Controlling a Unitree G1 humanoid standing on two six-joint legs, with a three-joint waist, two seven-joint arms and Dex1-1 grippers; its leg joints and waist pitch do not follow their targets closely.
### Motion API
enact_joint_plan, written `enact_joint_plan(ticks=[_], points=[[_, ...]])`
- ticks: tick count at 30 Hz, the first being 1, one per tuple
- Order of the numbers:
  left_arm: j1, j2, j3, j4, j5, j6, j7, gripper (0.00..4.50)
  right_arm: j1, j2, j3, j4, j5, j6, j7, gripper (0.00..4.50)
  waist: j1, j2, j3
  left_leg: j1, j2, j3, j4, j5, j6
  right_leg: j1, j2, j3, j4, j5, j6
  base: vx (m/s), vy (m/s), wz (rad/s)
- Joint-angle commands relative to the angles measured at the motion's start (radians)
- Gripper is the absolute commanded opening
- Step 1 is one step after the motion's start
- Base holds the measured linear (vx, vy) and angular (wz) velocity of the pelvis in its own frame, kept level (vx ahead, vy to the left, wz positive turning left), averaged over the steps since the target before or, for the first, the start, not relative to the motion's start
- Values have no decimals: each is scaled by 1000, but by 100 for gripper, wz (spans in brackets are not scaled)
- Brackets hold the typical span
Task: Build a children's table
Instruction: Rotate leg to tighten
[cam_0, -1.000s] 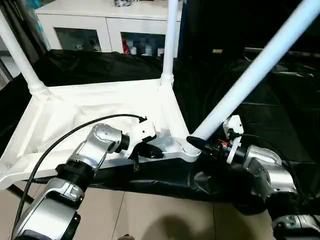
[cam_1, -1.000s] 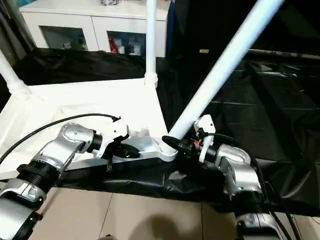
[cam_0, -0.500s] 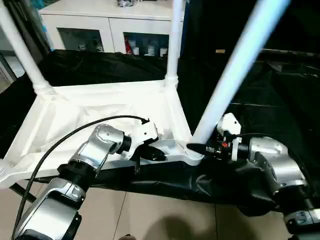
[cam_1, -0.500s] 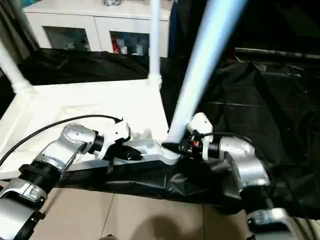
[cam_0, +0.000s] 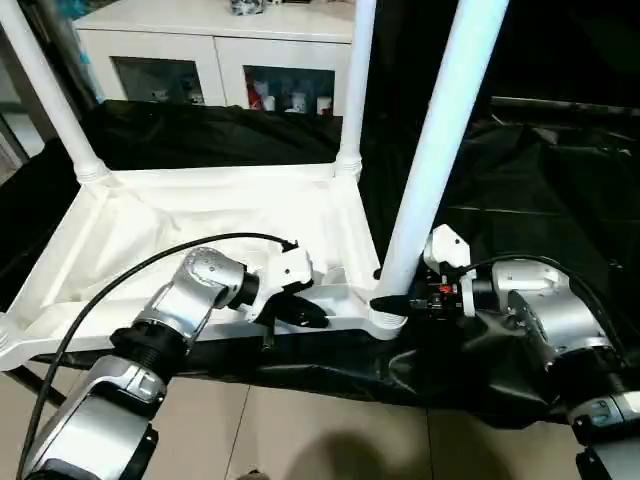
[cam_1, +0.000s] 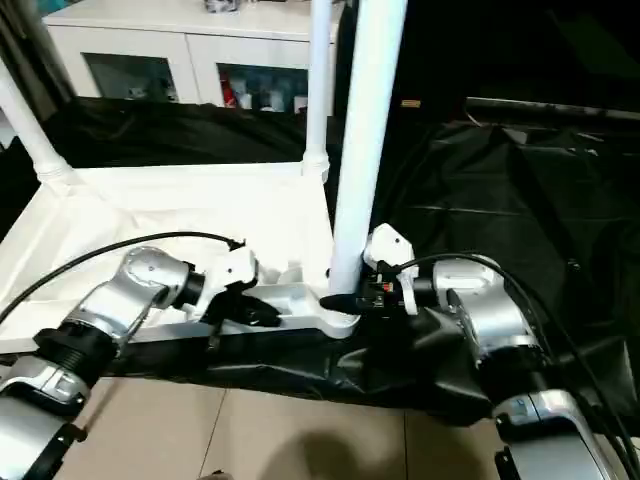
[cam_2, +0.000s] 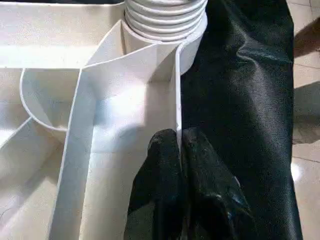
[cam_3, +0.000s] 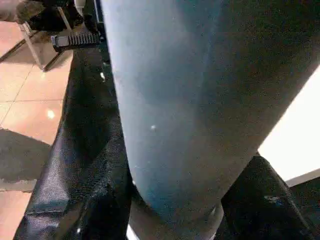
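Note:
The children's table lies upside down: its white tabletop (cam_0: 200, 215) shows the ribbed underside on black cloth. Two white legs stand in the far corner sockets, one at the left (cam_0: 50, 100), one at the right (cam_0: 353, 90). A third leg (cam_0: 440, 130) stands almost upright in the near right socket (cam_0: 385, 318). My right gripper (cam_0: 392, 301) is shut on this leg just above the socket, with a finger (cam_3: 75, 200) on each side of the tube. My left gripper (cam_2: 179, 137) is shut on the tabletop's near rim (cam_2: 176, 90), a little left of that socket.
A white cabinet (cam_0: 200, 50) with glass doors stands behind the work. Black cloth (cam_0: 540, 170) covers the surface under and to the right of the tabletop. Tiled floor (cam_0: 300, 430) lies just past the near edge.
The near right leg has swung from leaning far to the right to almost upright, and my right gripper has turned with it. My left gripper has stayed on the rim.

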Motion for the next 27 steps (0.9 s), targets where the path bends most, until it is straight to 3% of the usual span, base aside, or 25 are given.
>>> enact_joint_plan(ticks=[1,4,6,7,8,9,10,11,12,14,17,19,21,23,26,27], points=[[-23,25,20,-21,-5,-5,11,0,74,-4,123,160,-111,41,30,194,-11,-2,-52,18,52,-18,-70,-116,66,37,-84,58,-72,87,-232,0,0,0],[-39,7,38,13,5,12,75,0,53,29,88,211,-111,33,-63,194,-21,-1,-45,20,52,-17,-77,-166,47,33,-85,57,-81,11,-238,0,0,0],[-56,-14,64,39,-4,33,120,0,21,61,56,281,-132,24,-209,194,-28,0,-31,28,52,-18,-90,-266,13,30,-87,59,-99,-153,-220,0,0,0],[-73,-31,82,60,-7,55,162,0,-6,85,38,337,-151,25,-330,194,-34,3,-19,42,50,-19,-96,-363,-22,21,-92,61,-116,-318,-202,-64,-9,0],[-74,-31,83,61,-7,56,164,0,-7,85,38,339,-151,25,-335,194,-43,-1,-11,59,46,-28,-95,-457,-54,15,-100,59,-134,-502,-163,-64,-9,0],[-88,-41,90,76,-5,78,195,0,-30,104,22,378,-151,42,-412,194,-47,-3,-13,60,44,-33,-97,-468,-59,19,-102,57,-139,-550,-140,-80,-5,-5],[-99,-48,95,87,-1,100,218,0,-50,121,4,406,-142,64,-467,194,-54,-3,-19,55,48,-39,-103,-448,-62,24,-105,61,-138,-541,-128,-50,9,-13],[-112,-59,102,103,1,126,252,0,-67,137,-4,430,-141,78,-515,194,-58,-3,-25,38,51,-42,-113,-393,-58,38,-99,60,-129,-453,-134,-50,9,-13],[-119,-64,105,111,2,139,269,0,-77,145,-6,445,-142,81,-536,194,-63,-2,-26,32,51,-42,-115,-364,-55,40,-96,61,-126,-401,-142,0,0,0],[-159,-103,127,173,5,212,381,0,-126,189,-8,519,-151,112,-658,194,-73,1,-26,36,48,-32,-111,-328,-47,31,-89,63,-119,-278,-186,0,0,0],[-193,-141,150,239,1,253,484,0,-165,231,-23,577,-142,148,-765,194,-75,-3,-22,39,44,-32,-108,-359,-46,30,-93,62,-126,-341,-190,0,0,0],[-230,-194,182,319,-8,272,603,0,-206,287,-62,644,-114,177,-893,194,-74,-3,-25,45,43,-27,-104,-329,-42,22,-94,68,-126,-317,-196,0,0,0],[-249,-237,193,365,-2,280,695,0,-235,334,-93,687,-89,191,-975,194,-70,-7,-26,44,45,-28,-105,-314,-36,25,-95,69,-126,-296,-198,0,0,0],[-249,-257,187,371,8,280,720,0,-258,365,-124,705,-64,202,-1011,194,-61,-16,-28,44,45,-21,-102,-264,-10,26,-96,71,-123,-230,-207,0,0,0],[-248,-267,184,365,10,283,717,0,-286,392,-140,717,-56,211,-1029,194,-58,-12,-31,38,46,-20,-103,-219,7,29,-93,70,-118,-177,-201,0,0,0],[-247,-264,183,366,11,281,713,0,-292,396,-144,720,-55,213,-1032,194,-59,-18,-32,36,47,-20,-104,-215,8,31,-93,70,-116,-166,-201,0,0,0]])
